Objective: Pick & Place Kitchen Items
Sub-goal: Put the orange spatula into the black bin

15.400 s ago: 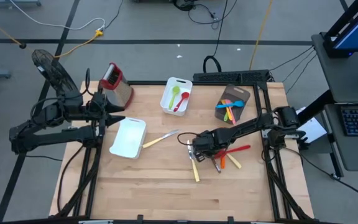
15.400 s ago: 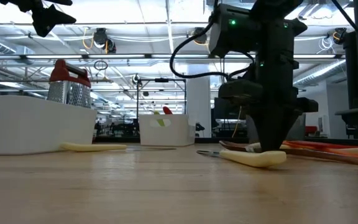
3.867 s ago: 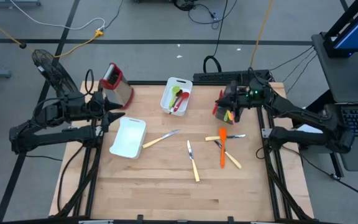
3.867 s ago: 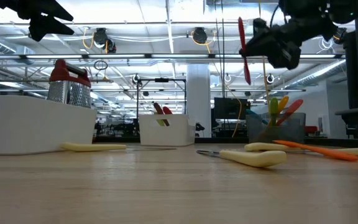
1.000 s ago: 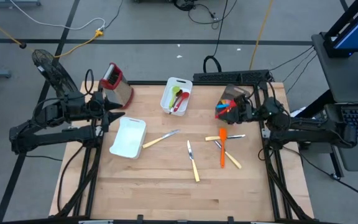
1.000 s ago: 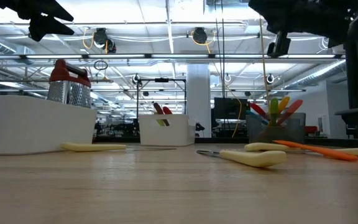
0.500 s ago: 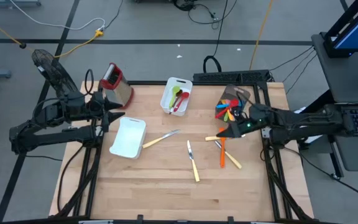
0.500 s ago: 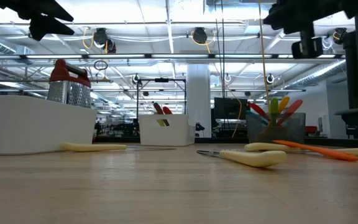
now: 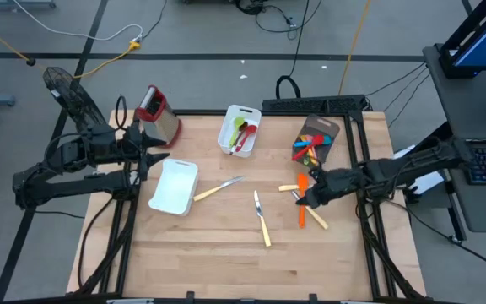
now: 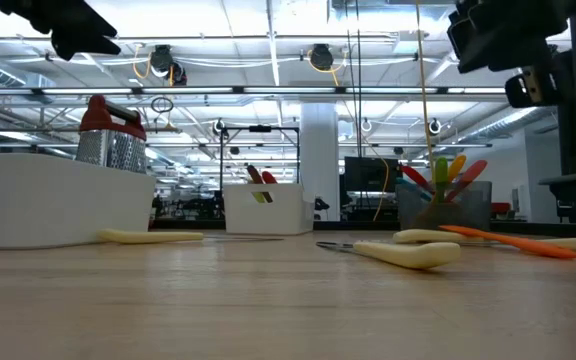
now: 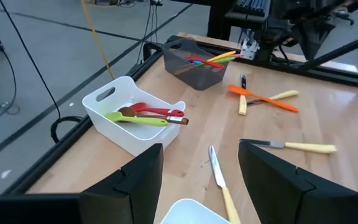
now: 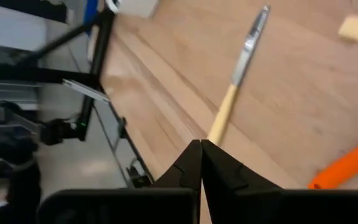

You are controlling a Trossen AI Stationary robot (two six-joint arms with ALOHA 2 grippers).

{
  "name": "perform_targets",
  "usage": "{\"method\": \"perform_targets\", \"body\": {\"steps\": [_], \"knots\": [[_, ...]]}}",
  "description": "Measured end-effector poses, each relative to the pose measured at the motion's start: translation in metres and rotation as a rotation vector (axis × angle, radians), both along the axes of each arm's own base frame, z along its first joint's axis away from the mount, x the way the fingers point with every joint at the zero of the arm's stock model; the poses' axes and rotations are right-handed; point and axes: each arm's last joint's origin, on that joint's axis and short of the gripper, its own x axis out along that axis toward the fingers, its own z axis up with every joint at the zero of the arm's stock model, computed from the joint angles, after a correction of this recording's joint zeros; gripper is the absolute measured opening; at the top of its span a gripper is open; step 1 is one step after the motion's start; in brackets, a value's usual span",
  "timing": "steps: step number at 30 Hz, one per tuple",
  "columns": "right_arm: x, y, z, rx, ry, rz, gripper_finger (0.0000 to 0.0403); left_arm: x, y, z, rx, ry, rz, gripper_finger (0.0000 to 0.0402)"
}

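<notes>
Overhead, right hand point(image 9: 308, 196) pinched empty above orange spatula point(image 9: 302, 209) on wooden table point(image 9: 218, 245); left hand point(image 11: 197, 163) half open.

Bright, even light from overhead ceiling strips point(image 10: 268, 92) floods the wooden table point(image 9: 226, 245) — shadows faint, soft; the right wrist view is blurred, its background smeared.

A wooden bench point(image 9: 218, 245) carries two white trays point(image 9: 174, 187), a dark bin point(image 9: 317, 138), a box grater point(image 9: 156, 111), an orange spatula point(image 9: 302, 208) and scattered cream-handled cutlery point(image 9: 262, 221).
</notes>
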Motion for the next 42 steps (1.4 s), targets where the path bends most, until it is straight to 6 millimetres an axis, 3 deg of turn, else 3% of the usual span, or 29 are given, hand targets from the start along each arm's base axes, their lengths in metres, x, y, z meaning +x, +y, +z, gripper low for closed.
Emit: {"method": "perform_targets", "body": {"steps": [10, 20, 24, 30, 35, 42], "knots": [[0.010, 0.026, -0.021, -0.029, 0.124, -0.014, 0.0000, 0.000, 0.000, 0.001, 0.083, 0.013, -0.033, 0.0216], [0.019, 0.031, 0.012, -0.179, 0.338, -0.017, 0.0000, 0.000, 0.000, 0.001, 0.101, 0.019, -0.045, 0.0216], [0.023, 0.032, 0.015, -0.245, 0.495, -0.013, 0.0000, 0.001, -0.001, 0.001, 0.108, 0.020, -0.077, 0.0216], [0.038, 0.038, -0.001, -0.314, 0.663, 0.011, 0.0000, 0.001, -0.001, 0.001, 0.096, 0.014, -0.078, 0.0216], [0.045, 0.043, -0.014, -0.255, 0.746, 0.040, 0.0000, 0.001, -0.001, 0.001, 0.111, 0.018, -0.083, 0.0216], [0.045, 0.044, -0.022, -0.185, 0.744, 0.021, 0.0000, 0.000, 0.000, 0.001, 0.138, 0.029, -0.060, 0.0216]]}}
